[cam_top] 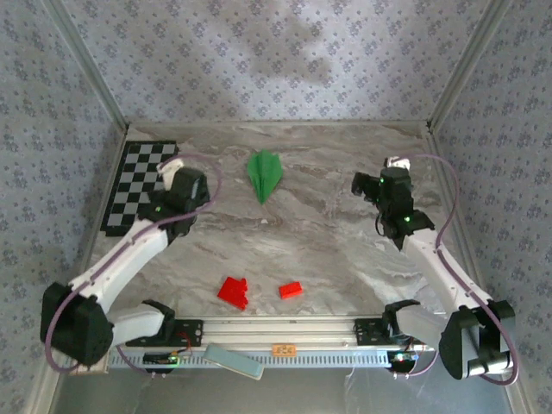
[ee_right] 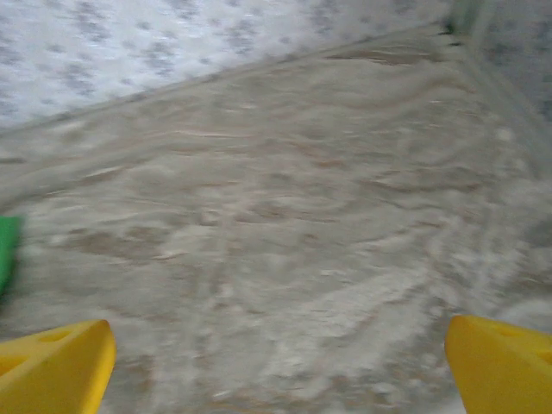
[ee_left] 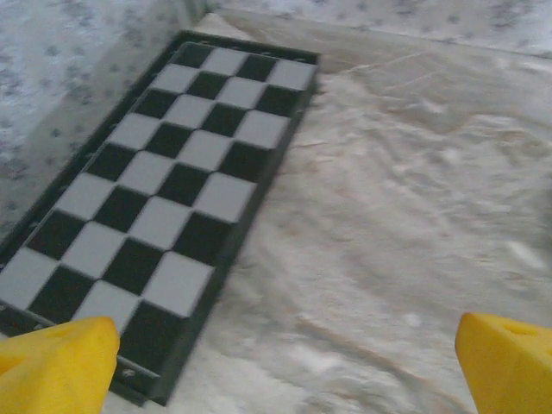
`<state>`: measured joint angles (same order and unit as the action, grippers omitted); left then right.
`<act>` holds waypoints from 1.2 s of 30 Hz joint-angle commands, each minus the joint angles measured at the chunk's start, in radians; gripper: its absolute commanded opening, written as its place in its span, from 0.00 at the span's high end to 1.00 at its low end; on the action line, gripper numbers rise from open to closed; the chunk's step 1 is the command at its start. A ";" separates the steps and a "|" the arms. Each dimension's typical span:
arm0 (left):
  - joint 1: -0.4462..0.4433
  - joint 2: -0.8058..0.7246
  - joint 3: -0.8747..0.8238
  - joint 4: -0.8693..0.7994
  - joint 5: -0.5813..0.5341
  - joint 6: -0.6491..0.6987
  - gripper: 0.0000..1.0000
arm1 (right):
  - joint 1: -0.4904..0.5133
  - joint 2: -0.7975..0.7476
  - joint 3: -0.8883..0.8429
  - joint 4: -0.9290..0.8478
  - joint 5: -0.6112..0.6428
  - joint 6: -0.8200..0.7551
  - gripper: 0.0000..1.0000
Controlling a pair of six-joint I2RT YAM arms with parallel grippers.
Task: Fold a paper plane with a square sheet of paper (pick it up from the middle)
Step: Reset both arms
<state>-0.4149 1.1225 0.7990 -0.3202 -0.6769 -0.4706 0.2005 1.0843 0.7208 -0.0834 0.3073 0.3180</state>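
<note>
The green paper plane (cam_top: pixel 264 175) lay folded on the worktop (cam_top: pixel 336 241), at the far middle, well apart from both arms. The left tool (ee_left: pixel 280 366) and right tool (ee_right: pixel 276 366) gaped wide, holding nothing. The best move looked like backing off gently without bumping the plane.

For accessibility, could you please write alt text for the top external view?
A green paper plane lies untouched on a marbled table between the left gripper and right gripper. Two red blocks sit nearer the bases; a checkered board lies far left.
</note>
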 commanded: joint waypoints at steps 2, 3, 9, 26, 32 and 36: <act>0.099 -0.168 -0.243 0.275 -0.003 0.094 0.00 | -0.040 -0.025 -0.156 0.183 0.189 -0.047 0.00; 0.113 -0.199 -0.291 0.319 0.017 0.117 0.00 | -0.047 -0.021 -0.183 0.216 0.185 -0.064 0.00; 0.216 -0.300 -0.446 0.471 0.111 0.217 0.00 | -0.059 0.065 -0.267 0.332 0.191 -0.141 0.00; 0.400 0.140 -0.549 1.167 0.672 0.461 0.00 | -0.151 0.318 -0.454 1.024 -0.121 -0.381 0.00; 0.436 0.293 -0.529 1.290 0.709 0.463 0.00 | -0.181 0.419 -0.450 1.104 -0.174 -0.367 0.00; 0.451 0.375 -0.493 1.302 0.712 0.442 0.00 | -0.199 0.428 -0.431 1.072 -0.187 -0.352 0.00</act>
<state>0.0261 1.4635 0.2649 0.8948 -0.0032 -0.0238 0.0162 1.5105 0.2729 0.9489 0.1528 -0.0383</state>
